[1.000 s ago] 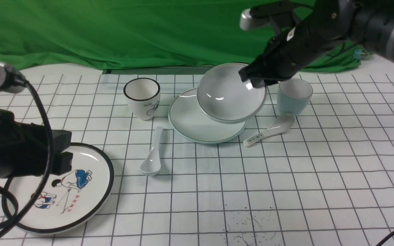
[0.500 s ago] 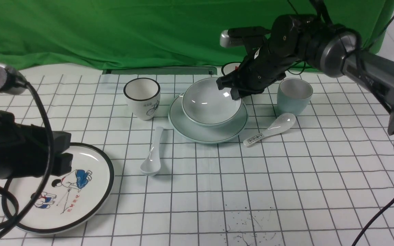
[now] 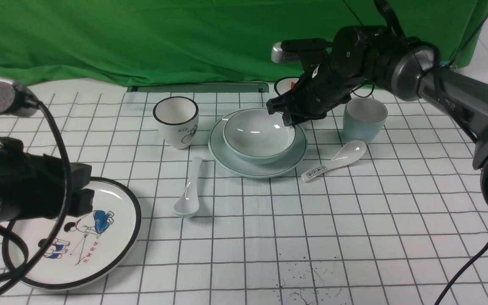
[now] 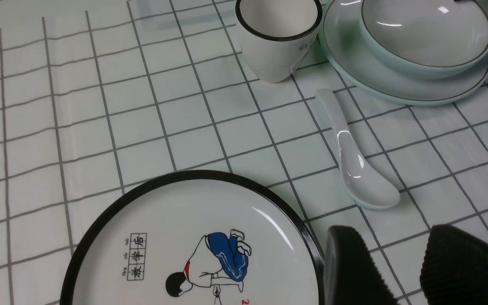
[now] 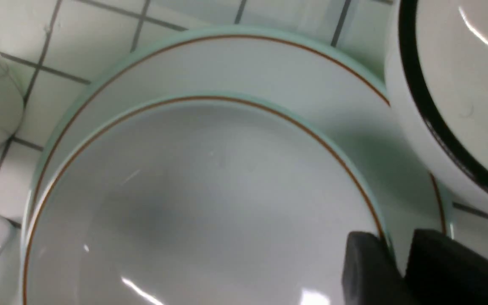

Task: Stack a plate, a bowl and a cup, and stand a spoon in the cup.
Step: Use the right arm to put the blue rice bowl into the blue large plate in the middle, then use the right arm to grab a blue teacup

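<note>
The pale blue-green plate (image 3: pixel 227 157) lies mid-table with the pale bowl (image 3: pixel 256 133) sitting upright in it. My right gripper (image 3: pixel 288 117) is opening at the bowl's far right rim; in the right wrist view its fingers (image 5: pixel 367 267) straddle the rim of the bowl (image 5: pixel 206 203), over the plate (image 5: pixel 269 67). The pale blue cup (image 3: pixel 364 120) stands right of the plate. The plain white spoon (image 3: pixel 189 190) lies left of the plate, bowl end toward me. My left gripper (image 4: pixel 400 262) is open and empty, high over the cartoon plate, short of the spoon (image 4: pixel 354 161).
A black-rimmed bicycle cup (image 3: pixel 176 120) stands left of the plate. A printed-handle spoon (image 3: pixel 333 161) lies between plate and blue cup. A cartoon plate (image 3: pixel 100 237) sits front left. A small black-rimmed bowl (image 5: pixel 460 84) stands just behind the plate.
My right gripper has brought the tilted bowl down and left, from above the plate's right side onto the plate, where it now sits level. The left arm has barely moved.
</note>
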You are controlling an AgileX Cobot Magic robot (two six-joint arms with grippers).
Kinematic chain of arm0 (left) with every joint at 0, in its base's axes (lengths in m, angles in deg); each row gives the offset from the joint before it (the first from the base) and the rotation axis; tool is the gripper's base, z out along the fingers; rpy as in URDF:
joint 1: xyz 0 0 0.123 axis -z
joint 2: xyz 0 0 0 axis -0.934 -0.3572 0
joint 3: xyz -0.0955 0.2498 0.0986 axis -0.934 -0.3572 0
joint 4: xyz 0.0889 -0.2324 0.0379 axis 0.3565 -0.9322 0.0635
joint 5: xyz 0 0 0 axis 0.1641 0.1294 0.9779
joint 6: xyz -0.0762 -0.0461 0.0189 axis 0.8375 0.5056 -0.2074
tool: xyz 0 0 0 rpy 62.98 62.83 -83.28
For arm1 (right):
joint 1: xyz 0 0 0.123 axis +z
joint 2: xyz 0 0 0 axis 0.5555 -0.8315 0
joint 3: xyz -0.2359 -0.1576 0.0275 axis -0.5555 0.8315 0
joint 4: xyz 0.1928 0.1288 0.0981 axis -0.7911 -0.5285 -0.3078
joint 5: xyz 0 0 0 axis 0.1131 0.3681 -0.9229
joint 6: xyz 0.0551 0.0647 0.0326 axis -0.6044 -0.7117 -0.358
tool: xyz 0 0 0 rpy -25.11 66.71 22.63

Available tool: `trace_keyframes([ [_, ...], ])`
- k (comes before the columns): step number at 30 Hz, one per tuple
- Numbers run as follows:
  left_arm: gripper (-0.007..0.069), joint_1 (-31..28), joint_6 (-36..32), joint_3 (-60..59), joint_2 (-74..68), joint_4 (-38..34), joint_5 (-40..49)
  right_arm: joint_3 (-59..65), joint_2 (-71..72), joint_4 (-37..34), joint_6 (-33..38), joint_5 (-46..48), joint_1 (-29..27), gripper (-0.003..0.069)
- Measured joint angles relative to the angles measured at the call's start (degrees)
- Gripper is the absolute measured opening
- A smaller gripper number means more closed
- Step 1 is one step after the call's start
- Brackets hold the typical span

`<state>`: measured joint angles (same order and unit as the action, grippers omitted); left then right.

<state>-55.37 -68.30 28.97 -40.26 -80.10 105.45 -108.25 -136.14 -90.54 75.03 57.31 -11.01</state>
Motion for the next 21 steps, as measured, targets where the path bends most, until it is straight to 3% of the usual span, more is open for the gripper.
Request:
trace_keyframes([
  [6, 0.0221, 0.0, 0.0, 0.0, 0.0, -0.1, 0.1, -0.1, 1.8, 0.3, 1.1, 1.1, -0.2, 0.0394],
  [9, 0.0223, 0.0, 0.0, 0.0, 0.0, -0.1, 0.5, -0.1, 5.7, 4.8, 3.1, 3.9, -1.3, 0.0496],
  [15, 0.0225, 0.0, 0.0, 0.0, 0.0, -0.5, 0.5, -0.8, 9.9, 13.3, -0.7, 8.1, -8.4, 0.051],
  [21, 0.0226, 0.0, 0.0, 0.0, 0.0, -1.1, -0.1, -0.5, 5.6, 9.3, -2.7, 9.3, -14.8, 0.0507],
])
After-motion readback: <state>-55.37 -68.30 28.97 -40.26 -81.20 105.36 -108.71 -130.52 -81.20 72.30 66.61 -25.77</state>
